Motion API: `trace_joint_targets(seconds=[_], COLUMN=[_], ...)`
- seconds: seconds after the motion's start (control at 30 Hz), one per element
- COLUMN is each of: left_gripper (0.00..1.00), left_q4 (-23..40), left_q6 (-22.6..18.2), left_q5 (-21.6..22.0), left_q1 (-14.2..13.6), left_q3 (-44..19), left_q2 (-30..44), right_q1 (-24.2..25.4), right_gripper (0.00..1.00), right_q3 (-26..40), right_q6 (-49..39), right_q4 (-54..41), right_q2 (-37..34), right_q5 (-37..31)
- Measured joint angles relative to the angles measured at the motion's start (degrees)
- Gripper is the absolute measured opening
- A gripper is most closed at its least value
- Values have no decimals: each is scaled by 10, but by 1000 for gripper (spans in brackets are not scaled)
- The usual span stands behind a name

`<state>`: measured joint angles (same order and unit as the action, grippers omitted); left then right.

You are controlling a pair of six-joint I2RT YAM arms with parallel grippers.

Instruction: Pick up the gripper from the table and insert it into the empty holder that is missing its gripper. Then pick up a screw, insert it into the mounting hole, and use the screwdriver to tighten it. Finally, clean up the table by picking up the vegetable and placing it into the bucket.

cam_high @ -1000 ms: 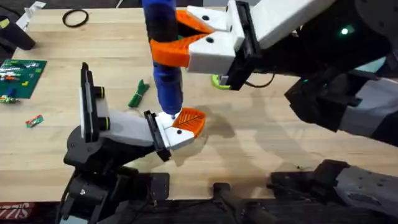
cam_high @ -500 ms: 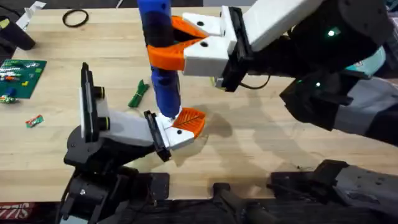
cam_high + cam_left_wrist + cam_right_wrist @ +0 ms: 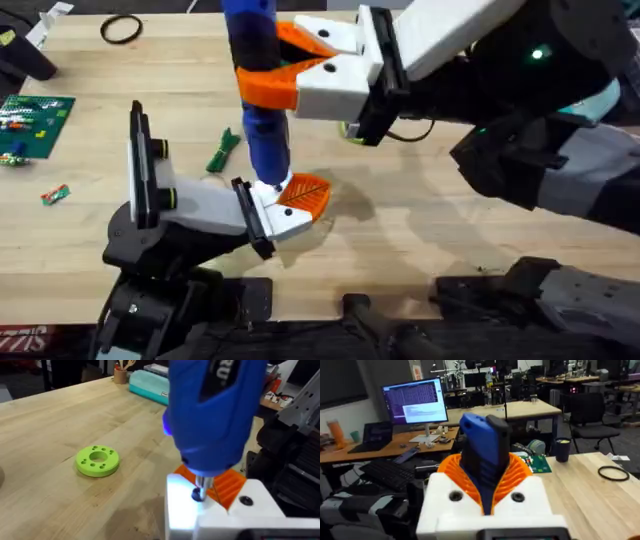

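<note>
Screwdriver point(image 3: 259, 95) on the screw, clamped upright in my right gripper point(image 3: 300, 65).
Risk, as I judge it: tilt slips the bit off the screw and scars the white block. The tool is thick and blue with a dark band, its tip on the holder point(image 3: 215, 212) beside the ribbed orange finger point(image 3: 306, 195). Left pincer: under the tool's tip.

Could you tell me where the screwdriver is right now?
In the overhead view the screwdriver stands upright, clamped in the right gripper, its tip on the gripper in the holder.

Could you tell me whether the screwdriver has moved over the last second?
Yes. In the overhead view the screwdriver has shifted slightly left, toward the green vegetable, its tip still on the holder.
</note>
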<state>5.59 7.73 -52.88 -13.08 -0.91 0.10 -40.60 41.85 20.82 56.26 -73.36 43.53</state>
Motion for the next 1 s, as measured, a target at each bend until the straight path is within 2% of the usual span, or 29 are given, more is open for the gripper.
trace_joint_targets(seconds=[1.0], left_gripper=[18], left_q4=[0], left_q6=[0], left_q5=[0], left_q1=[0], left_q3=[0], left_q2=[0], right_q1=[14], right_gripper=[50], right_q3=[0], right_q6=[4], right_q4=[3], right_q2=[0], right_q5=[5])
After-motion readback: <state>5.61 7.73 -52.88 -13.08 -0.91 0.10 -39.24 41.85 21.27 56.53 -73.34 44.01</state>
